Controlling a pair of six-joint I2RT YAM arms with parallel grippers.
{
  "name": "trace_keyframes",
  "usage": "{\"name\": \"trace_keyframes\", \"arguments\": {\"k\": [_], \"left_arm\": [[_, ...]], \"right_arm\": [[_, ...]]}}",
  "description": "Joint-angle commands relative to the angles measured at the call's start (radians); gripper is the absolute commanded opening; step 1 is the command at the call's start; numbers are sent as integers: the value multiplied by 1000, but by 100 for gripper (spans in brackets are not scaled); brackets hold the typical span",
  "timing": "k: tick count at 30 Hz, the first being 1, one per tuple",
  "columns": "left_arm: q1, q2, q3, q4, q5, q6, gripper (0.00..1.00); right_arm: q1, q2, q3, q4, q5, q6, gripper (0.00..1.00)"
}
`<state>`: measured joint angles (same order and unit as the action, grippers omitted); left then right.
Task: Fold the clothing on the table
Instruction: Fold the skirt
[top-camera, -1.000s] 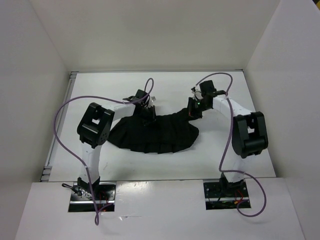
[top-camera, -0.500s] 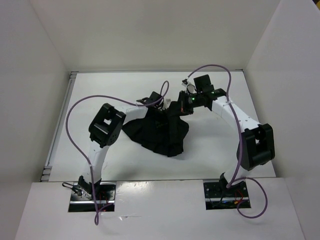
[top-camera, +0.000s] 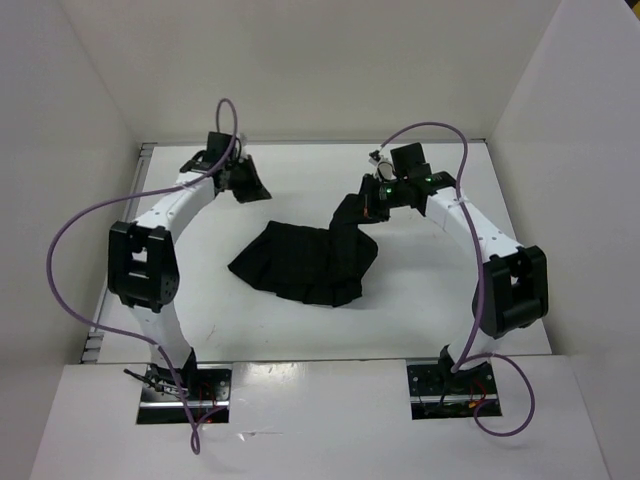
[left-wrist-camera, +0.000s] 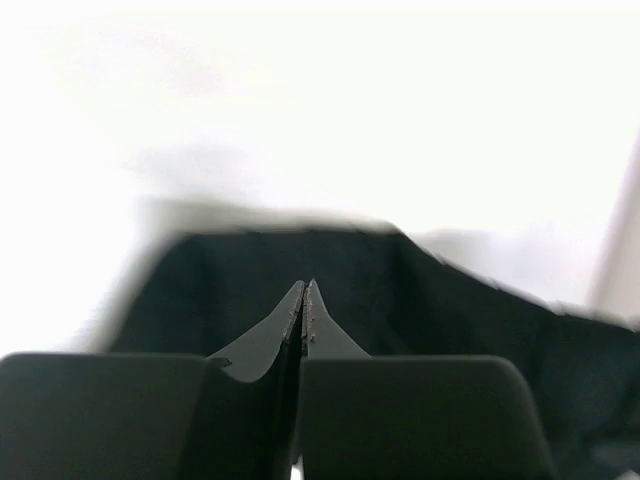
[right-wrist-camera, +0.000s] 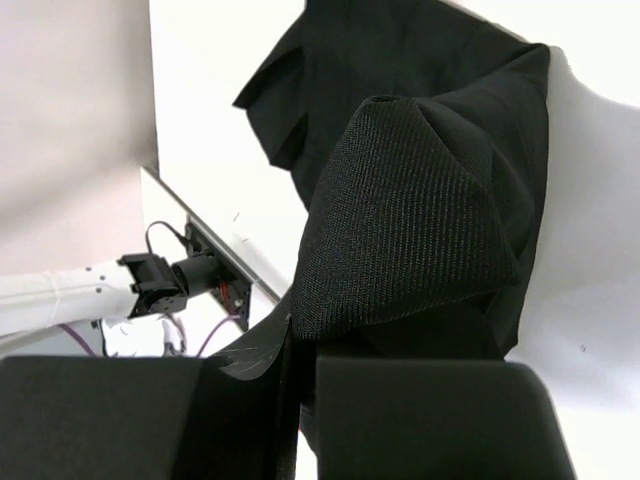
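clothing (top-camera: 305, 262) lies bunched at frame centre, fold unfinished; right gripper (top-camera: 366, 207) grips its raised corner; left gripper (top-camera: 247, 182) closed, empty, upper left.

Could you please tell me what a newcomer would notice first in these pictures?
The black clothing lies bunched at the middle of the white table, one corner pinched and lifted by the right gripper. The left gripper hangs shut and empty over the far left, apart from the fabric.
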<state>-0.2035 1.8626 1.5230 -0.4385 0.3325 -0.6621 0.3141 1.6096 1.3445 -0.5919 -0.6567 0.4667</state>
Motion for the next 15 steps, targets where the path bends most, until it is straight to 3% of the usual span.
{"name": "trace_keyframes", "arguments": {"k": [1, 4, 15], "left_arm": [[44, -19, -43, -84, -234, 27, 0], [76, -19, -107, -103, -349, 18, 0], [44, 12, -248, -75, -277, -20, 0]], "right_arm": [[-7, 15, 65, 7, 12, -3, 0], [-7, 36, 87, -2, 12, -3, 0], [-7, 104, 172, 20, 83, 42, 0]]}}
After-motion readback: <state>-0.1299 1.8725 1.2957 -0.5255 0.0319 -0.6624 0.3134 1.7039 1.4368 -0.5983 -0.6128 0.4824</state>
